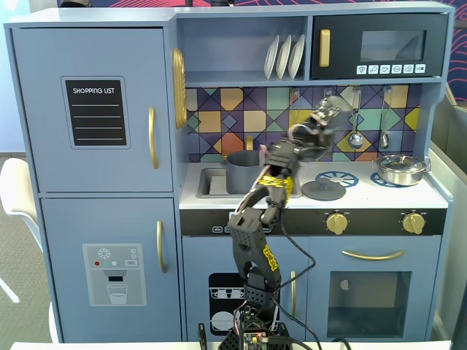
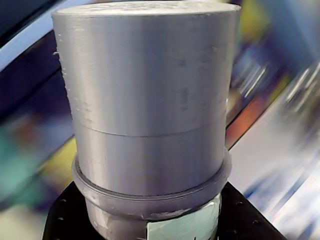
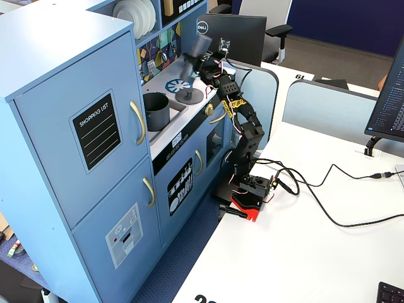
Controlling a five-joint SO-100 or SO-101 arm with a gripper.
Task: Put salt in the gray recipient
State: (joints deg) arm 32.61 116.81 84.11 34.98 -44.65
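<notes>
In a fixed view the gray recipient [image 1: 243, 171] stands on the surface, below and to the left of the gripper [image 1: 328, 113]. The gripper pinches the salt [image 1: 333, 108] and holds it tilted in the air above the flat lid [image 1: 323, 190]. To do this step well, I think the arm should carry the salt leftward over the pot's opening, then tip it slowly.

The gripper [image 3: 203, 52] holds the salt [image 3: 201, 45] tilted above the worktop's [image 3: 165, 129] far end, over the flat lid [image 3: 189, 95]; the gray recipient [image 3: 155, 109] stands in the sink.
</notes>
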